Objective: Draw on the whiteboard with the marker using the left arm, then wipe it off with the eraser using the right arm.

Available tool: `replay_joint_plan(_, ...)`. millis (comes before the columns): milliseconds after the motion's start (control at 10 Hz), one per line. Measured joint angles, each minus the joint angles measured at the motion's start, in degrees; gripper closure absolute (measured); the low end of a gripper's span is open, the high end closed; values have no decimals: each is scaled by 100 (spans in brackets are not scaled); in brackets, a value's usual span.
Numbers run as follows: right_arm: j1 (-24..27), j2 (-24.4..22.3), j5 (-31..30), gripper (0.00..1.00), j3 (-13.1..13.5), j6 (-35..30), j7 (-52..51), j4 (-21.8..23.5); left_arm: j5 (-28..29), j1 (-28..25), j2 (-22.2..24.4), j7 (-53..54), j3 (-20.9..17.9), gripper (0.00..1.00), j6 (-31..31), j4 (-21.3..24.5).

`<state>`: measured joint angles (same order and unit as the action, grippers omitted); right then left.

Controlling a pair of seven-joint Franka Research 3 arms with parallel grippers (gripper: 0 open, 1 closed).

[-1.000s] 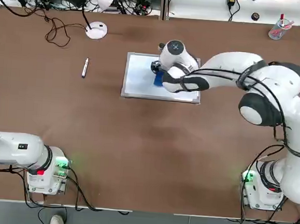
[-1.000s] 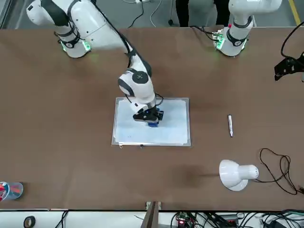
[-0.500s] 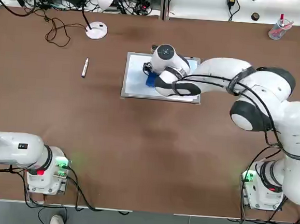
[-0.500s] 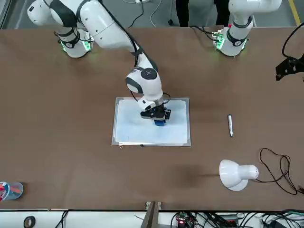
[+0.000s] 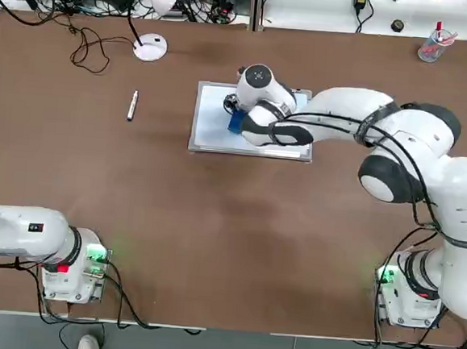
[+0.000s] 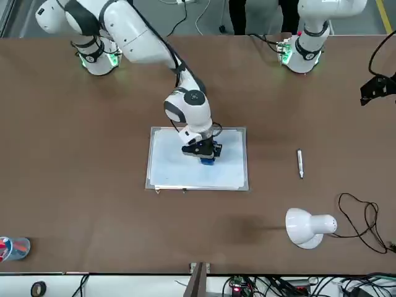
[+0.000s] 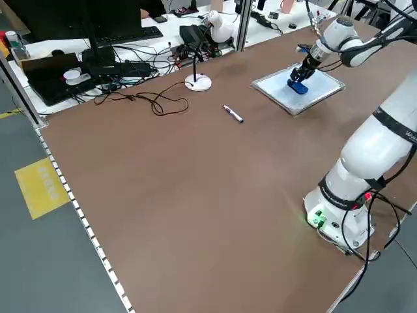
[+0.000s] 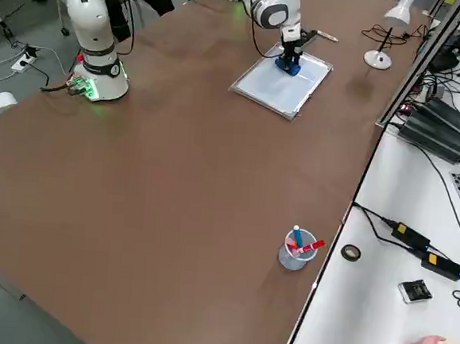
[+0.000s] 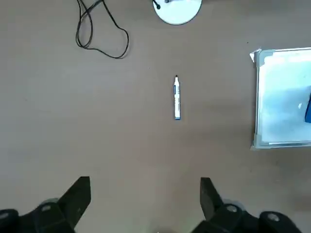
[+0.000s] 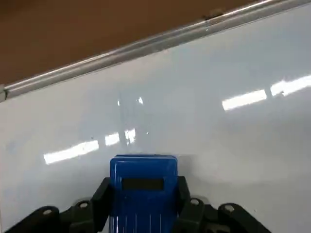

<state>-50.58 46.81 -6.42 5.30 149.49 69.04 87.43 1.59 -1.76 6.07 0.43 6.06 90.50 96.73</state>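
The right arm [image 5: 360,112] hides part of the whiteboard [image 5: 209,128] — any marks there perhaps too faint to tell.

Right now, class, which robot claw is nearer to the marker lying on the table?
Right. The right claw is on the whiteboard beside the marker; the left claw hangs farther back.

White jointed arms [image 5: 360,112], black cables, green-lit bases [image 5: 89,256]

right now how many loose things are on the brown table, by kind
whiteboard: 1
marker: 1
eraser, held on the board by the right gripper: 1
desk lamp: 1
clear cup of pens: 1
total: 5
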Motion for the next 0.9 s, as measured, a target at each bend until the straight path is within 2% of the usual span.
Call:
replay_joint_plan(200, 547, -96, 2, 43, -441, -456, -37, -103, 0, 1, -4, 0, 0, 0, 0, 0)
replay_joint_plan(400, 1189, -335, -1, 43, -984, -970, -243, -154, 0, 1, -8, 0, 0, 0, 0, 0)
replay_joint_plan(500, 1420, -495, -2, 43, -1161, -1203, -397, -148, 0, 1, -10, 0, 0, 0, 0, 0)
replay_joint_plan(700, 1668, -800, -9, 43, -1306, -1438, -874, 7, 0, 1, -12, 0, 0, 0, 0, 0)
replay_joint_plan(900, 1795, -1016, -69, 43, -1306, -1360, -1493, 395, 0, 1, -14, 0, 0, 0, 4, 1)
